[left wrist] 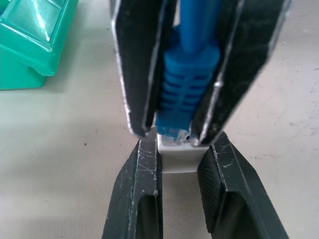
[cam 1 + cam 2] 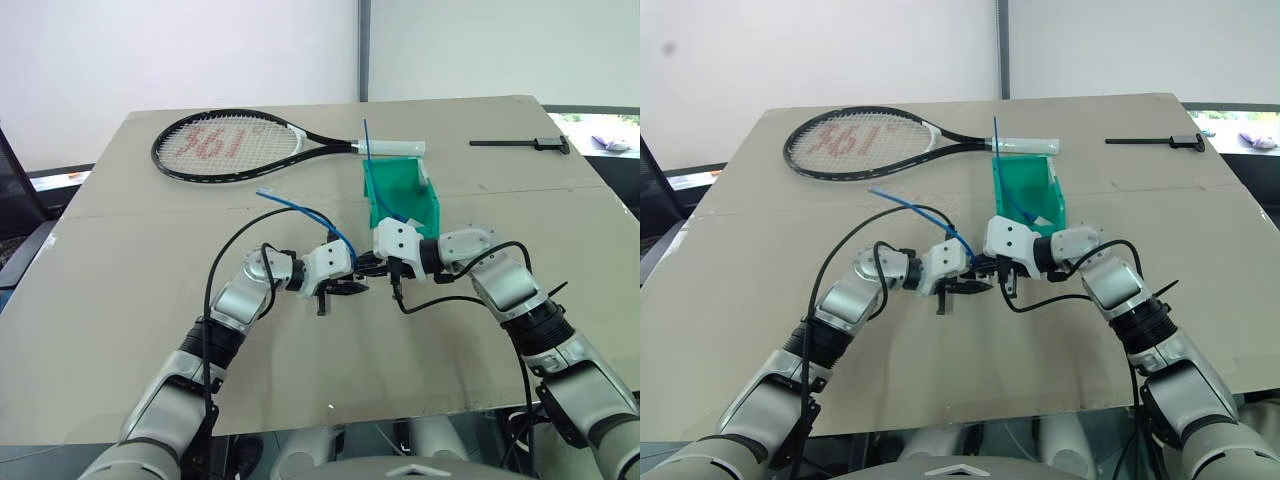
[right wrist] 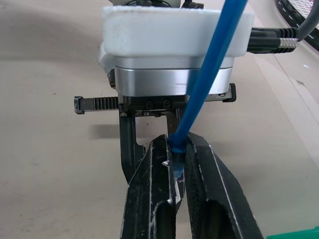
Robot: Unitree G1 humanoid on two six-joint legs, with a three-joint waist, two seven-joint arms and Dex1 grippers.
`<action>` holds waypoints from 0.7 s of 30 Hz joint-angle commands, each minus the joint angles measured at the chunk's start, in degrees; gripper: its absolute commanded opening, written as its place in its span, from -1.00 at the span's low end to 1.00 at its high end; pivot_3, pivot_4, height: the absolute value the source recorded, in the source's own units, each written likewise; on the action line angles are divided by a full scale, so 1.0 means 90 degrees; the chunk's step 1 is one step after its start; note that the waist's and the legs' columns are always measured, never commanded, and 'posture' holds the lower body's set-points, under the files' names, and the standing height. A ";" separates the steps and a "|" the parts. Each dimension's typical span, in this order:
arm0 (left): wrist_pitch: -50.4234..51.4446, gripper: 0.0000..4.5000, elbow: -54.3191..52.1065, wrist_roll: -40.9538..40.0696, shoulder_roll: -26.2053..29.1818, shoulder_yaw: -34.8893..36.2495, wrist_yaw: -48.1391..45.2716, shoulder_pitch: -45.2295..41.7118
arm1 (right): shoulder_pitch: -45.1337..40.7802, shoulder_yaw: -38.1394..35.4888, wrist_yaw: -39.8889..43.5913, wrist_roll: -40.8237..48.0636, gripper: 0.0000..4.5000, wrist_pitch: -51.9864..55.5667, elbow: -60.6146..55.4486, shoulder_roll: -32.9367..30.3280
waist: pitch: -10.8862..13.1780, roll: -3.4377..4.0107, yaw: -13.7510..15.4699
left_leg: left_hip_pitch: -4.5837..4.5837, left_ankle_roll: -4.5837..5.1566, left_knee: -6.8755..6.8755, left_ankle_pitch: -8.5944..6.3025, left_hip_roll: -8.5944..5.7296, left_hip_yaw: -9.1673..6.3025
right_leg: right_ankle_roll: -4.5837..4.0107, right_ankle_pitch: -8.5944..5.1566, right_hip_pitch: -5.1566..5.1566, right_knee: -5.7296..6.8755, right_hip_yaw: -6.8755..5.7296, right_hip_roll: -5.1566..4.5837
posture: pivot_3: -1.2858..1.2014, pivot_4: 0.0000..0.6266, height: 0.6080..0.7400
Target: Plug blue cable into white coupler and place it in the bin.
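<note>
Near the middle of the table (image 2: 120, 300), the two grippers meet tip to tip just above the tabletop. The left gripper (image 1: 177, 154) has its two black fingers pinching the white coupler (image 1: 175, 158), a tiny white block. The right gripper (image 3: 180, 172) has its fingers pressed tight on the blue plug end of the blue cable (image 1: 188, 84). The plug's tip sits right at the coupler's opening, touching it. From there the cable rises in a thin blue loop (image 2: 305, 212) over the left gripper, and its other end points left in the air.

Just past the grippers, a little to the right, sits the bin (image 2: 400, 195), green, with its low front facing near. Farther back lies a black tennis racket (image 2: 230, 145) with a white handle. Far right lies a thin black tool (image 2: 520, 144).
</note>
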 commanded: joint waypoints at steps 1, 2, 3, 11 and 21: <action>-0.0135 -0.84 -0.0084 -0.0047 -0.0064 0.0048 -0.0028 -0.0081 | 0.0431 0.0619 0.0219 -0.0476 -1.00 0.0401 0.0433 -0.0234 | -0.0001 0.0002 0.0001 | 0.0000 0.0000 0.0000 0.0000 0.0000 0.0000 | 0.0002 -0.0001 0.0000 0.0000 0.0000 0.0000 | 0.03 -0.52 1.00; -0.0138 -0.84 -0.0054 -0.0049 -0.0069 0.0054 -0.0028 -0.0097 | 0.0433 0.0594 0.0234 -0.0463 -1.00 0.0417 0.0403 -0.0262 | -0.0001 0.0002 0.0001 | 0.0000 0.0000 0.0000 0.0000 0.0000 0.0000 | 0.0002 -0.0001 0.0000 0.0000 0.0000 0.0000 | 0.03 -0.52 1.00; -0.0143 -0.84 -0.0026 -0.0050 -0.0073 0.0059 -0.0029 -0.0112 | 0.0433 0.0567 0.0243 -0.0447 -1.00 0.0435 0.0371 -0.0285 | -0.0001 0.0002 0.0002 | 0.0000 0.0000 0.0000 0.0000 0.0000 0.0000 | 0.0001 -0.0001 0.0000 0.0000 0.0000 0.0000 | 0.03 -0.52 1.00; -0.0343 -0.84 0.0324 -0.0020 -0.0061 0.0086 -0.0125 -0.0206 | 0.0226 -0.0057 0.0182 0.0184 -1.00 0.0930 0.0038 -0.0134 | -0.0001 0.0004 0.0003 | 0.0000 0.0000 -0.0001 0.0000 0.0001 -0.0001 | 0.0010 -0.0006 0.0000 0.0000 -0.0001 0.0000 | 0.03 -0.52 1.00; -0.0570 -0.84 0.0675 0.0046 -0.0100 0.0095 -0.0214 -0.0352 | -0.0002 -0.0155 0.0390 0.0320 -1.00 0.1221 -0.0113 -0.0367 | 0.0002 0.0006 0.0020 | -0.0012 0.0001 -0.0001 0.0000 0.0000 -0.0007 | 0.0009 -0.0006 -0.0006 -0.0005 -0.0006 -0.0003 | 0.03 -0.52 1.00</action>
